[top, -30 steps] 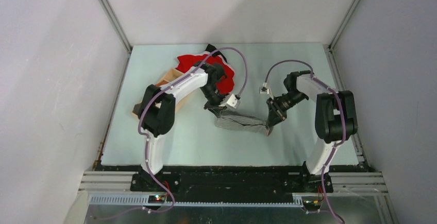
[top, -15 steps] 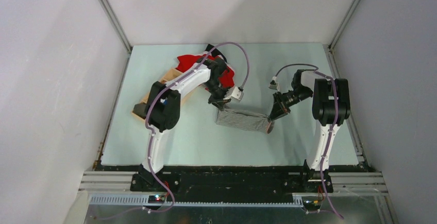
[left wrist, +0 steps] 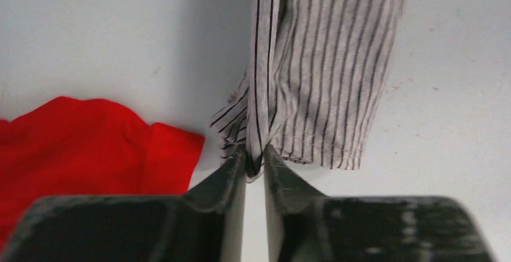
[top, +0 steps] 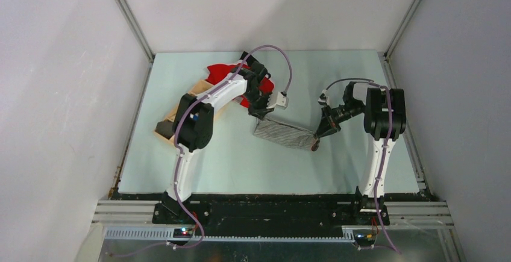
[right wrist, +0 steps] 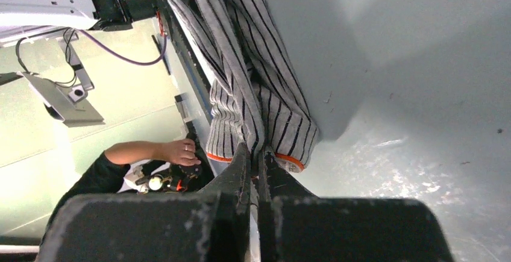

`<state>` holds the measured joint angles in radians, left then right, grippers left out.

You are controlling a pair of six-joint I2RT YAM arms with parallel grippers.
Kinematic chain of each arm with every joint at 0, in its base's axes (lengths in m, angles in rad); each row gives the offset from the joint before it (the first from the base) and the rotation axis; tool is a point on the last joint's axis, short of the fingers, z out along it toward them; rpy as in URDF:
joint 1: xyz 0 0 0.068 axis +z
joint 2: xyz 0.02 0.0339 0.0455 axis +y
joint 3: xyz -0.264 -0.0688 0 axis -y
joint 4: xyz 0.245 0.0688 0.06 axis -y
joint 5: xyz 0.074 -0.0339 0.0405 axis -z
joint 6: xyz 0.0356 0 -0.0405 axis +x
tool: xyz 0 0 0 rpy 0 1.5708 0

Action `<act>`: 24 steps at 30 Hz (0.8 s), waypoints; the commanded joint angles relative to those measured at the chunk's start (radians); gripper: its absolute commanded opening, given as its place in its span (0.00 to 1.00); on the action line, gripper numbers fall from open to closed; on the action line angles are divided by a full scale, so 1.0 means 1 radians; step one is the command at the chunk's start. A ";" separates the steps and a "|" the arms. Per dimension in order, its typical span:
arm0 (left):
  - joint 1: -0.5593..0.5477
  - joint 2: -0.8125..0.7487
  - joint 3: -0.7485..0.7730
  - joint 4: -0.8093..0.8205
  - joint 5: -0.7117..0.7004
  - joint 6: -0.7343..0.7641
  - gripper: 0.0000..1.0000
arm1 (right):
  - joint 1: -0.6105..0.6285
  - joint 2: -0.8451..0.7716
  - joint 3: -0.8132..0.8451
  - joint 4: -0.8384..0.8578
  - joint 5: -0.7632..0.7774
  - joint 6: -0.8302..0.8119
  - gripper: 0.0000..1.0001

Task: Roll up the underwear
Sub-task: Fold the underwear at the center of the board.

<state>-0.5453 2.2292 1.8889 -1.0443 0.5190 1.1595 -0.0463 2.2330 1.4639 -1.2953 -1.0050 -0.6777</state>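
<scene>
The underwear [top: 283,134], grey-and-white striped with an orange-edged hem, hangs stretched as a narrow folded band between my two grippers over the middle of the table. My left gripper [top: 260,116] pinches a fold at its left end; in the left wrist view the jaws [left wrist: 255,159] stand only slightly apart with the striped fabric [left wrist: 325,63] caught between the tips. My right gripper [top: 317,137] is shut on the right end, and in the right wrist view its tips [right wrist: 259,153] clamp the cloth [right wrist: 253,81] just above the orange hem.
A bright red cloth [top: 226,72] lies at the back left, right behind the left gripper, also seen as red cloth [left wrist: 84,141]. A wooden box [top: 181,108] sits at the left under the left arm. The pale green table [top: 241,165] ends in grey walls.
Both grippers have carried the underwear a little toward the back of the table. The left jaws have parted slightly; the right stay clamped.
</scene>
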 commanded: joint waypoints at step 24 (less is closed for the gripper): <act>0.045 -0.617 -0.584 0.623 -0.210 -1.198 0.58 | -0.018 -0.684 -0.185 0.438 0.232 0.169 0.99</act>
<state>-0.4969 1.6859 1.4651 -0.5488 0.3393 0.2604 -0.0639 1.7672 1.4208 -1.1027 -0.8135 -0.5125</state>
